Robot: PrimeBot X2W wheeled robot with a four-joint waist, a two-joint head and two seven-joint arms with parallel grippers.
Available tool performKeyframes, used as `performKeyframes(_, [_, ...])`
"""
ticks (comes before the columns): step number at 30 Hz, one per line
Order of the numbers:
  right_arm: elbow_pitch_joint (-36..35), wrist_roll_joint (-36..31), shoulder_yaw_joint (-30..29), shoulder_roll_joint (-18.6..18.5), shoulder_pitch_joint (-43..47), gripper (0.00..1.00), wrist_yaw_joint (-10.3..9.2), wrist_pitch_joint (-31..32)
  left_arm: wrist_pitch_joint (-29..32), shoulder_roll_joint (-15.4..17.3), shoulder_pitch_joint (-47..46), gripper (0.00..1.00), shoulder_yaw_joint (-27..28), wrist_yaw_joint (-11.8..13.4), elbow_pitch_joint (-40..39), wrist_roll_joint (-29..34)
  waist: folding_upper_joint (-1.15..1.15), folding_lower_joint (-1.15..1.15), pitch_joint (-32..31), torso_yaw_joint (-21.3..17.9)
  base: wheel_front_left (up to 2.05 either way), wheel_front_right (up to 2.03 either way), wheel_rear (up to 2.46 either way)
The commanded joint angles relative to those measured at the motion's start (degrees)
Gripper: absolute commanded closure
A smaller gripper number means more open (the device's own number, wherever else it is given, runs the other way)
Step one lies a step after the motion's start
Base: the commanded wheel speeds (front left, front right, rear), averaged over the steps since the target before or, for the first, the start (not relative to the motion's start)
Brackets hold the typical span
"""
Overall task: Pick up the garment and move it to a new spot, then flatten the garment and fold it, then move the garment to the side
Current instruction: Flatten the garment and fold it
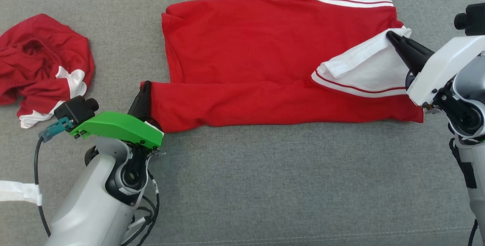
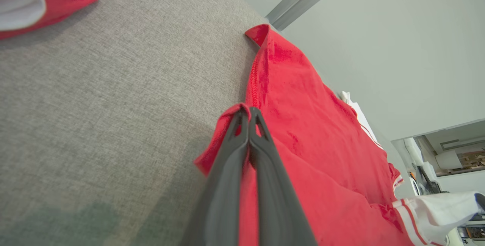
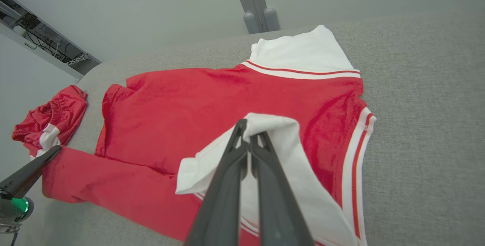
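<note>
The garment (image 1: 265,45) is a red shirt with white sleeves, spread across the grey surface with its near long edge folded over toward the middle. My left gripper (image 1: 145,85) is shut on the red hem corner at the shirt's left end; the left wrist view shows red cloth (image 2: 303,132) pinched between the closed fingers (image 2: 227,170). My right gripper (image 1: 390,35) is shut on the white sleeve (image 1: 363,62) at the right end. In the right wrist view the gripper (image 3: 248,126) pinches the sleeve's white edge (image 3: 276,123) above the red body (image 3: 212,98).
A second red and white garment (image 1: 41,64) lies crumpled at the far left, also seen as a bundle (image 3: 49,123) in the right wrist view. Bare grey fabric surface (image 1: 284,185) stretches in front of the shirt. Metal posts (image 3: 257,11) stand behind the far edge.
</note>
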Motion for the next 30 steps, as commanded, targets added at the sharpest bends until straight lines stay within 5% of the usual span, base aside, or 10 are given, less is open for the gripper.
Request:
performKeyframes(1, [0.9, 0.4, 1.2, -0.8, -1.6, 1.0, 0.03, -1.5, -0.5, -0.1, -1.2, 1.0, 0.1, -0.2, 0.8, 1.0, 0.0, 0.0, 0.9, 0.0, 0.0, 0.0, 0.0])
performKeyframes(13, [10.1, 4.7, 9.9, -5.4, -8.9, 1.0, 0.03, -13.0, -3.1, -1.7, -4.4, 1.0, 0.3, -2.5, 5.4, 2.1, 0.0, 0.0, 3.3, 0.6, 0.0, 0.0, 0.0])
performKeyframes(14, [10.8, 5.2, 10.4, -5.4, -9.6, 0.79, 0.03, -13.8, -3.4, -2.0, -4.5, 0.51, 0.3, -2.6, 5.6, 2.2, 0.0, 0.0, 3.3, 0.7, 0.0, 0.0, 0.0])
performKeyframes(15, [11.5, 5.6, 10.7, -5.3, -9.9, 0.0, 0.03, -14.4, -3.7, -2.2, -4.7, 0.0, 0.3, -2.8, 5.8, 2.3, 0.0, 0.0, 3.4, 0.7, 0.0, 0.0, 0.0])
performKeyframes(23, [15.4, 5.8, 10.8, -4.5, -11.4, 0.0, 0.03, -20.1, -5.8, -1.4, -4.4, 0.0, -0.2, -2.6, 6.7, 6.5, 0.0, 0.0, 1.8, 0.7, 0.0, 0.0, 0.0])
performKeyframes(30, [14.7, 0.6, 4.4, -3.8, -4.3, 0.0, 0.03, -11.5, -6.8, 1.0, 0.1, 0.0, -2.7, 2.0, 2.9, 17.3, 0.0, 0.0, -0.7, 0.3, 0.0, 0.0, 0.0])
